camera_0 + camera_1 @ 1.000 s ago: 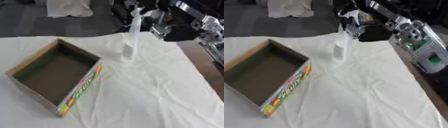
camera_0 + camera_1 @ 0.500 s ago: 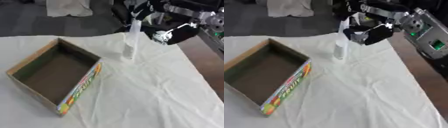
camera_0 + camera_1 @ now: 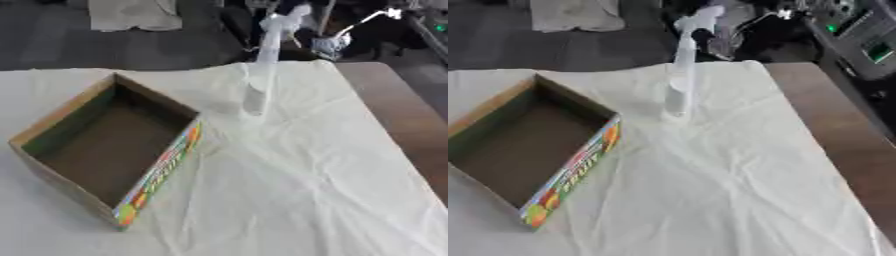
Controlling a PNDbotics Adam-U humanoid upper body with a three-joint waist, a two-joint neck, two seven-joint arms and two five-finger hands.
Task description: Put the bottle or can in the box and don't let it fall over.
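A tall white spray bottle (image 3: 261, 75) stands upright on the white cloth, just past the right far corner of the box, with nothing touching it. The open cardboard box (image 3: 162, 170) lies at the left, its near side printed in bright colours and its inside bare. My right arm (image 3: 846, 30) comes in at the upper right. Its hand (image 3: 759, 37) is a dark, blurred shape behind and to the right of the bottle's head, apart from it. My left hand shows in neither view.
The white cloth (image 3: 297, 190) covers the table. A bare brown strip of the table (image 3: 394, 110) runs along the right edge. A pale cloth (image 3: 131, 12) lies on the dark floor behind the table.
My right hand, close to the bottle's upper part before, has drawn back to the upper right. The bottle still stands upright in the same spot.
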